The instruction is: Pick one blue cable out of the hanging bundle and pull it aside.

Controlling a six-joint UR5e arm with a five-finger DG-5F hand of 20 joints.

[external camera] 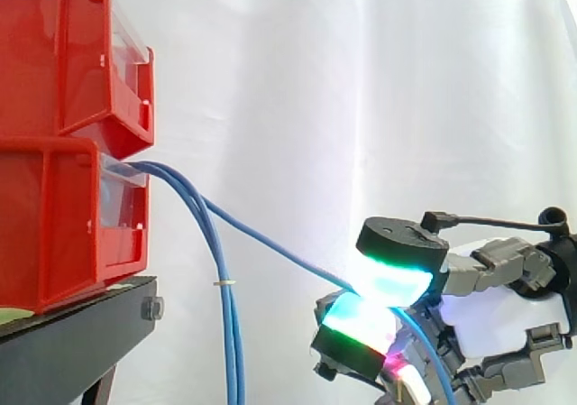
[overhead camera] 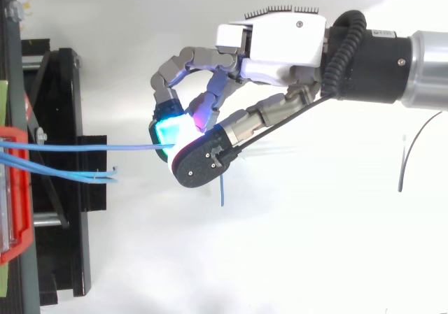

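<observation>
Before the white curtain [external camera: 361,80], the hand [overhead camera: 280,45] pinches one blue cable [external camera: 270,238]; the bundle [external camera: 230,333] hangs beyond its fingertips [external camera: 361,319].

readable text: none | labels: none legible | numbers: none

Two red bins [external camera: 63,62], one black stand [external camera: 72,333], one robot hand [overhead camera: 273,41], one separated blue cable [external camera: 270,240], about three hanging cables [external camera: 230,342].
</observation>
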